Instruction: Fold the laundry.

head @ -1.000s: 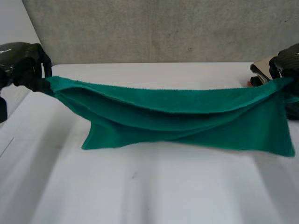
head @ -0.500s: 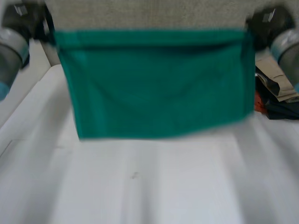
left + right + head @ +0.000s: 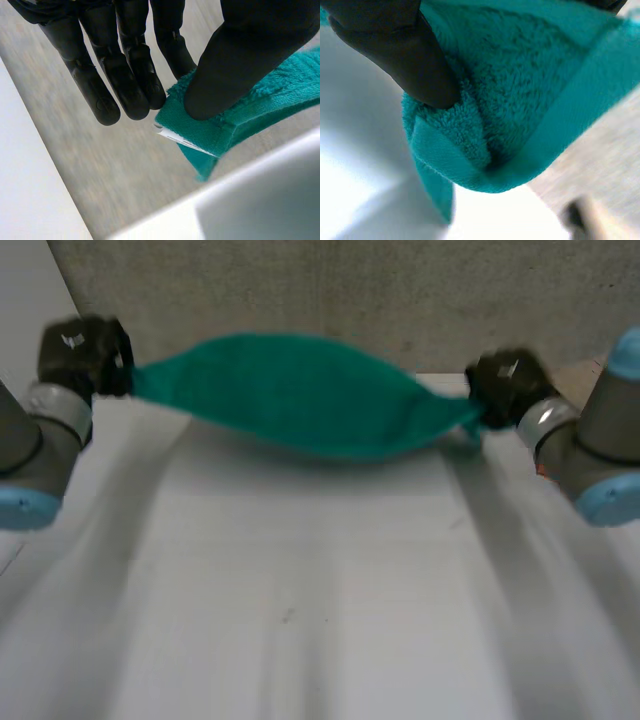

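Left hand: upper left of the head view, above the far edge of the bench. It is clamped on the left end of the towel. In its wrist view the thumb presses on a towel corner and pinches it against the nearest finger. The other fingers reach out straight beside that corner, off the cloth.

Right hand: upper right of the head view, closed on the towel's right end. In its wrist view a black fingertip digs into the pile close to the hemmed corner. The cloth is bunched and folded under it, and a short flap hangs below.

Towel: green terry, one piece, held between the two hands across the upper middle of the head view. It is gathered into a long bulging shape, thick in the middle and tapering toward each hand. Its underside hangs close to the far bench edge; whether it touches cannot be told.

Label: small and white, at the hem of the corner just past the left thumb tip.

Bench: white, taking the lower two thirds of the head view.

Wall: grey and rough, behind the towel along the top of the frame.

Left arm: grey with a light-blue cap, at the left edge.

Right arm: the same build, at the right edge.
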Tool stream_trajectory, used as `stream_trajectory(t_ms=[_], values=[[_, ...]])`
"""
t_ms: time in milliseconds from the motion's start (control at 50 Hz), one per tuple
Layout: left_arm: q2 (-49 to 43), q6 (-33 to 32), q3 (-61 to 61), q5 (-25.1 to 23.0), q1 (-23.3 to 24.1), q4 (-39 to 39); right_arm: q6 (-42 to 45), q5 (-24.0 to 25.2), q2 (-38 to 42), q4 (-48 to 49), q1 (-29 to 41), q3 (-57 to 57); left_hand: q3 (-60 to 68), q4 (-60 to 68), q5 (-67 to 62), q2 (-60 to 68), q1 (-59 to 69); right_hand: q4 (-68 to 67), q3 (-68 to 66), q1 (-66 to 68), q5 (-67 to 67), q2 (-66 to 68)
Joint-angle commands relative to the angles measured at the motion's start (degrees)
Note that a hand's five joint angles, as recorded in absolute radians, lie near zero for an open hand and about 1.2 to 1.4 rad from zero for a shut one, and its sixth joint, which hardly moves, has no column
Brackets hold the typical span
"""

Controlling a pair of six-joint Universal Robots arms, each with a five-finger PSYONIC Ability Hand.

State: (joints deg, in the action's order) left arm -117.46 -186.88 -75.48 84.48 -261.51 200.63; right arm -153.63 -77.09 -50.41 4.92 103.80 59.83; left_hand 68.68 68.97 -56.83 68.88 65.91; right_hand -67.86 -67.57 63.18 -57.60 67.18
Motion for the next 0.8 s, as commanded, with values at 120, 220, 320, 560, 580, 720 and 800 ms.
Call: stream_trajectory(t_ms=[120,220,320,560,580,720,800], values=[[1.97,-1.55,-14.25,-0.37,0.03,5.73,-1.14,-0.6,2.52,-5.53,-0.18,10.13,11.32,11.03,-13.17,11.12,14.09,9.41,9.12,-4.73,9.14,-8.72],[3.73,-1.55,-15.57,-1.07,-0.14,5.73,-3.34,-0.51,1.99,-6.42,-0.88,10.74,11.32,11.03,-13.17,11.12,14.09,17.47,17.18,-12.79,17.21,-16.79],[5.13,-1.55,-16.63,-1.43,-0.41,5.73,-3.69,-0.51,1.02,-6.5,-1.58,11.36,11.32,11.03,-13.17,11.12,14.09,25.06,24.77,-20.38,24.79,-24.37],[7.51,-1.11,-18.82,-2.39,-2.16,4.77,-3.16,0.28,-2.41,-5.8,-3.34,13.91,11.32,11.03,-13.17,11.12,14.09,15.67,15.38,-10.99,15.41,-14.99],[7.59,-1.03,-18.91,-2.48,-2.25,4.77,-2.81,0.62,-2.15,-5.37,-3.17,14.08,11.32,11.03,-13.17,11.12,14.09,5.31,5.03,-0.64,5.05,-4.63],[9.78,-0.15,-20.32,-2.74,-2.6,1.79,1.31,0.89,-2.93,-3.43,-2.99,16.09,11.32,11.03,-13.17,11.12,14.09,-12.14,-12.43,16.82,-12.4,12.82],[14.51,-0.06,-21.02,-3.27,-3.3,-4.87,4.29,0.63,-10.55,-3.69,-3.95,19.43,11.32,11.03,-13.17,11.12,14.09,-12.14,-12.43,16.82,-12.4,12.82]])
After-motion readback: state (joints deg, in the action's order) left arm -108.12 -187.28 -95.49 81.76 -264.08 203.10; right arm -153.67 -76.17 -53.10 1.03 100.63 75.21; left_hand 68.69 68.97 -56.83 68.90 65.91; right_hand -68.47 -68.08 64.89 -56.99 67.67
